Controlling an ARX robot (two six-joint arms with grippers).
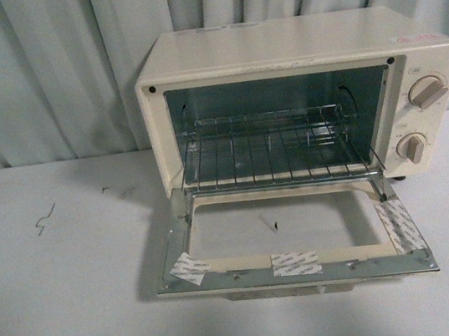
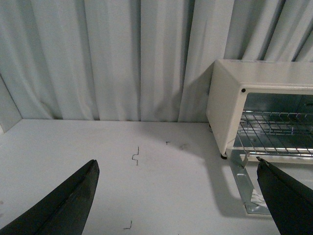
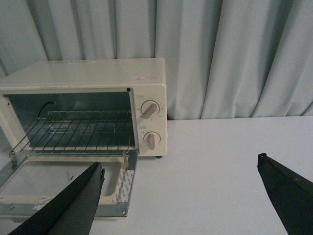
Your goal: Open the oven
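Cream-white and boxy, the toaster oven (image 1: 291, 48) sits on the white table (image 1: 63, 276) against the pale grey curtain (image 1: 41, 69), a little right of centre in my front view. Its door (image 1: 290, 238) is dropped fully down and lies nearly flat in front of the cavity, glass window facing up, with strips of patterned tape (image 1: 295, 262) stuck along its metal frame. Inside I see the wire rack (image 1: 277, 150) spanning the cavity. Two beige knobs (image 1: 428, 91) stand one above the other on the panel to the right of the opening.

Neither arm shows in my front view. From the left wrist camera, the left gripper (image 2: 181, 196) has its two dark fingers (image 2: 68, 205) spread wide with nothing between them but bare tabletop; it hangs over the table beside the oven's left wall, apart from it, though one finger overlaps the corner of the lowered door in that picture and I cannot tell whether they touch. From the right wrist camera, the right gripper (image 3: 181, 196) is likewise spread wide and holds nothing, hovering over the table in front of the oven's knob side. A few small dark scribble marks (image 1: 44, 218) dot the tabletop to the oven's left.
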